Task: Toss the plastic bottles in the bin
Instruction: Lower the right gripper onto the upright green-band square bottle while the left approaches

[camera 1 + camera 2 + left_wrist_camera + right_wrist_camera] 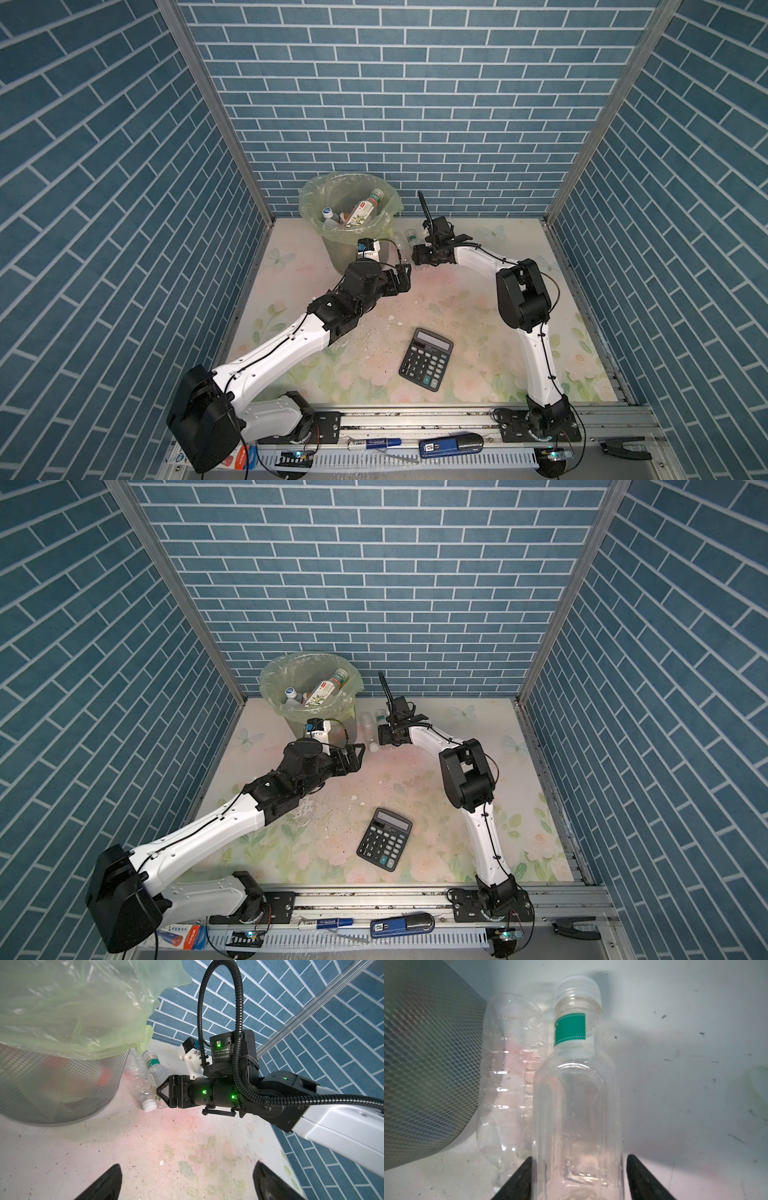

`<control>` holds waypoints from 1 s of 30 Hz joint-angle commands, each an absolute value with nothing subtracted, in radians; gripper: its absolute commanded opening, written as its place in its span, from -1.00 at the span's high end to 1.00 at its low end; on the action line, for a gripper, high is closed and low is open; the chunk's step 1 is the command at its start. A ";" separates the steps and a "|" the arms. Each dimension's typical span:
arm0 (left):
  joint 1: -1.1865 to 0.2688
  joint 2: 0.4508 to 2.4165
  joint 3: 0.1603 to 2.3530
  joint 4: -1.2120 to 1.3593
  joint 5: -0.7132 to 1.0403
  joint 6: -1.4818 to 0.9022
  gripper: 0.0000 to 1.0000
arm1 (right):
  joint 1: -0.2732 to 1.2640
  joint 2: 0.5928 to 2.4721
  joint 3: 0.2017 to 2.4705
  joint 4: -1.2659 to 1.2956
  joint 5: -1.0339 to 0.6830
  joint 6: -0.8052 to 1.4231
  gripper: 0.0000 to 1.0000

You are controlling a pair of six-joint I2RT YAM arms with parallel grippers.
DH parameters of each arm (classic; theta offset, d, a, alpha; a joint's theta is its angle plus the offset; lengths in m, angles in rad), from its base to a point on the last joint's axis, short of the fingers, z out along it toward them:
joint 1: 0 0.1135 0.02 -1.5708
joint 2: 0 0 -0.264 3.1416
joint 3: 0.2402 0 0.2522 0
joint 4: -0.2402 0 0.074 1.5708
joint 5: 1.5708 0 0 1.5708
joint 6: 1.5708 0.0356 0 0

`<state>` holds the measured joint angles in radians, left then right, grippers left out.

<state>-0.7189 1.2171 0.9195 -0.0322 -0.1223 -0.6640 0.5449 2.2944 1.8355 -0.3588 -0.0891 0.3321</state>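
The bin [308, 194], a mesh wastebasket [62, 1088] lined with a pale green bag, stands at the back left and holds several plastic bottles [365, 208]. Two more bottles lie side by side on the table right of it: a clear one with a green label [577, 1095] and a crumpled clear one [504, 1084] with a white cap [150, 1105]. My right gripper [579, 1159] straddles the base of the green-label bottle; one finger touches it and the other stands a little off. My left gripper [187, 1169] hovers wide open over bare table nearby, holding nothing.
A black calculator [426, 358] lies near the middle front of the flowered table. The crumpled bottle rests close against the bin's wall [425, 1064]. A marker [374, 444] and a blue stapler-like tool [451, 446] sit on the front rail. Brick-patterned walls enclose three sides.
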 commanded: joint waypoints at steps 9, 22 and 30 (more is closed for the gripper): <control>-0.724 1.149 0.879 -0.059 -0.167 -0.685 -0.99 | 0.543 2.259 1.785 -0.354 -0.064 0.308 0.07; -0.724 1.151 0.888 -0.070 -0.156 -0.688 -0.99 | 0.543 2.200 1.704 -0.338 -0.055 0.310 0.29; -0.724 1.151 0.887 -0.076 -0.154 -0.704 -0.99 | 0.541 2.067 1.597 -0.318 -0.036 0.310 0.32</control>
